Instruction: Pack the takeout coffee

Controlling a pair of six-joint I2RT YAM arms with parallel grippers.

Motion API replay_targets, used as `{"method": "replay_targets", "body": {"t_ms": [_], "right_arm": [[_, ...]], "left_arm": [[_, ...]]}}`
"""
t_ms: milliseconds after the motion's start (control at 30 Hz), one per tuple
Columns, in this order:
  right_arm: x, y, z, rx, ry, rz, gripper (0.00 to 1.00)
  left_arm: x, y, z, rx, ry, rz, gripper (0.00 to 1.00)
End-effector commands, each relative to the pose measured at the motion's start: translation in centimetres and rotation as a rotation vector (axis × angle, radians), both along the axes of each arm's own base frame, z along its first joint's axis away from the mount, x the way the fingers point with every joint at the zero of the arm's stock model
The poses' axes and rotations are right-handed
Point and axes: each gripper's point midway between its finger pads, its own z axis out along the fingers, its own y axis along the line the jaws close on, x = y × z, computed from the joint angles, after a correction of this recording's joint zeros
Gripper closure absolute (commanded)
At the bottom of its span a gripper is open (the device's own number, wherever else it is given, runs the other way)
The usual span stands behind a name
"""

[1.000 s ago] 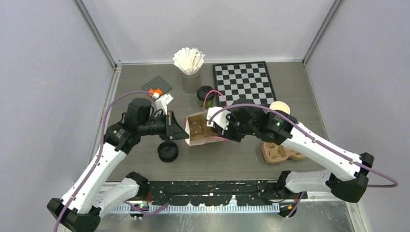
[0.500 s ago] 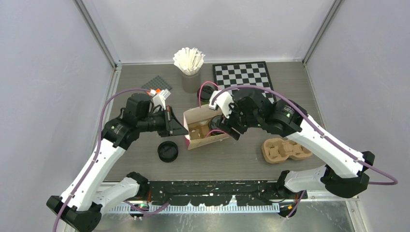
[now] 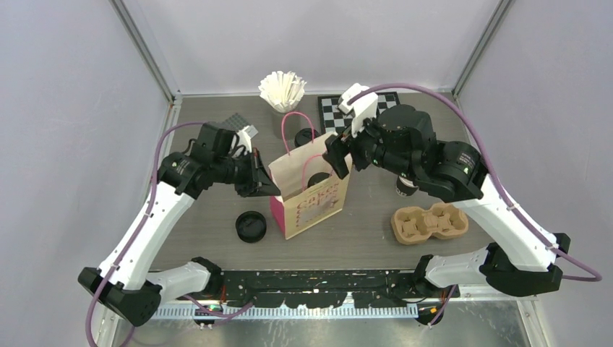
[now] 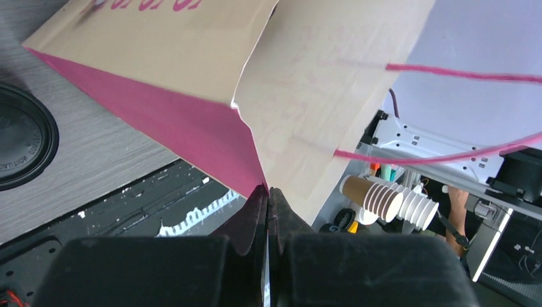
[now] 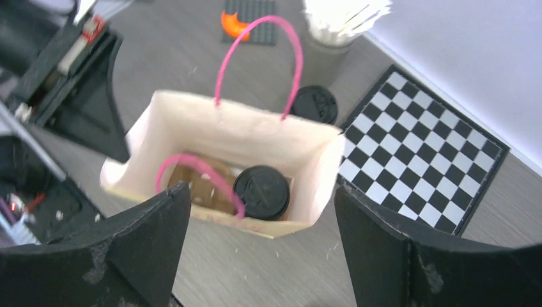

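The cream paper bag [image 3: 307, 195] is held upright by its 9 o'clock rim, which is pinched in the closed left gripper [image 4: 267, 192]. One lidded coffee cup [image 5: 261, 192] is seen inside it, beside a brown pulp carrier [image 5: 203, 190]. The right gripper [image 3: 337, 154] is spread wide and empty above the bag. Loading is judged part done: a second cup [image 5: 314, 104], under the right arm, is likely to be fetched next, with the bag steadied

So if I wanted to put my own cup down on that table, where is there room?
Best is the bare strip of table between the bag and the carrier. A smaller patch lies between the loose lid and the near edge. Behind the bag it is crowded: a lidded cup, the stirrers and the chessboard.
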Motion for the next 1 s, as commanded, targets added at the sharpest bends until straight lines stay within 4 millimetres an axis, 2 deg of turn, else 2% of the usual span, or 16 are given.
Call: {"method": "replay_targets", "body": {"t_ms": [0,100,233,367,567,867,933,967], "right_arm": [[3.5,-1.2,5.3,0.224,-0.1,-0.232,0.12],[5.1,-2.0,6.0,0.264,-0.133,-0.315,0.11],[7.0,-2.7,5.6,0.278,-0.123,-0.399,0.1],[9.5,-3.6,4.1,0.308,-0.048,-0.485,0.1],[13.3,-5.9,1.3,0.317,0.035,-0.611,0.11],[16.3,-10.3,-6.9,0.199,0.191,-0.743,0.12],[16.6,-11.2,-9.2,0.16,0.239,-0.792,0.12],[16.5,-11.6,-10.5,0.141,0.269,-0.814,0.12]], "left_arm": [[-0.7,0.8,0.0,0.053,0.059,0.018,1.0],[-0.5,1.3,-0.3,0.096,0.065,0.026,0.98],[0.1,1.6,-0.3,0.124,0.046,0.038,0.93],[0.5,1.9,0.1,0.142,0.02,0.049,0.79],[1.4,3.6,0.1,0.221,-0.059,0.103,0.61],[3.0,5.0,1.2,0.282,-0.184,0.144,0.45],[3.3,5.3,1.7,0.291,-0.219,0.153,0.4],[3.4,5.5,1.9,0.298,-0.236,0.152,0.33]]}}
